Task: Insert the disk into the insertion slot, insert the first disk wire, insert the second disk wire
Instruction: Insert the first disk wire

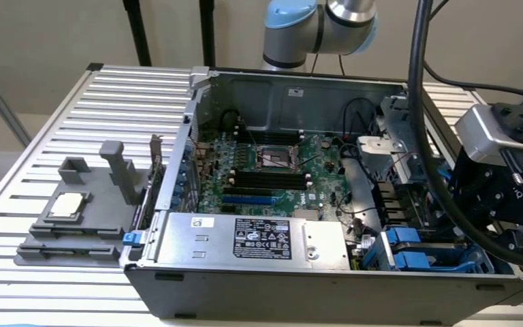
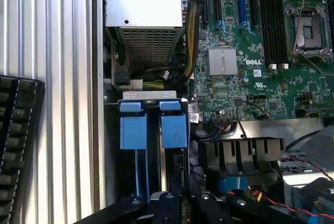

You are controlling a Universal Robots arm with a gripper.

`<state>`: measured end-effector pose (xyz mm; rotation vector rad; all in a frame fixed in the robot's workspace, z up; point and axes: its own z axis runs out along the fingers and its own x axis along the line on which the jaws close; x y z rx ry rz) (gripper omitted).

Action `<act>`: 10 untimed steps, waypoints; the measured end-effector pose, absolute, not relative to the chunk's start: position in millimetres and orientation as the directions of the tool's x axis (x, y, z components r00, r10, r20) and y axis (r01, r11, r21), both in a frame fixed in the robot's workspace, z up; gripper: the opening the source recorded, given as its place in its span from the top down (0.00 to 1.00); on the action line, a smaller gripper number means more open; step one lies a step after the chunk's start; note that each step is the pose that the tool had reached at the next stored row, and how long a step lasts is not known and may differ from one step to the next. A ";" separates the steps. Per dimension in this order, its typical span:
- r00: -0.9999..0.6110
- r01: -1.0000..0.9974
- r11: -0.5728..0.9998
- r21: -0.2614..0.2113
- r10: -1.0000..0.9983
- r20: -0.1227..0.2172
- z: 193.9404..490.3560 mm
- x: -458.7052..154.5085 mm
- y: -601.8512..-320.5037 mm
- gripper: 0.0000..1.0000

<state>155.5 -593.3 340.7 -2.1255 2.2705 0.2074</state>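
Your tool point(image 2: 175, 205), grip state can't tell, hangs over the blue-clipped slot point(image 2: 174, 130), w/ black cable plugs point(image 2: 242, 153) crowding one side, silver power box point(image 2: 143, 4) beyond & keyboard point(image 2: 18, 140) outside on the worktop point(image 2: 62, 51).

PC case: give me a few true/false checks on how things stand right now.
1. The PC case has its side open, with the motherboard showing. True.
2. A cooler covers the CPU socket. False: the socket is uncovered.
3. The gripper hangs at the exterior view's left. False: it is at that view's right, near the insertion slot.
4. A keyboard lies on the slatted table beside the case. True.
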 end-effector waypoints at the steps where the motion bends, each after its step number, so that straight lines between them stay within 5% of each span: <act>1: -0.070 -0.995 0.061 0.079 -0.992 -0.107 340.7 155.5 -593.0 0.84; 10: -0.069 -0.996 0.062 0.070 -0.993 -0.099 339.9 153.8 -590.6 0.84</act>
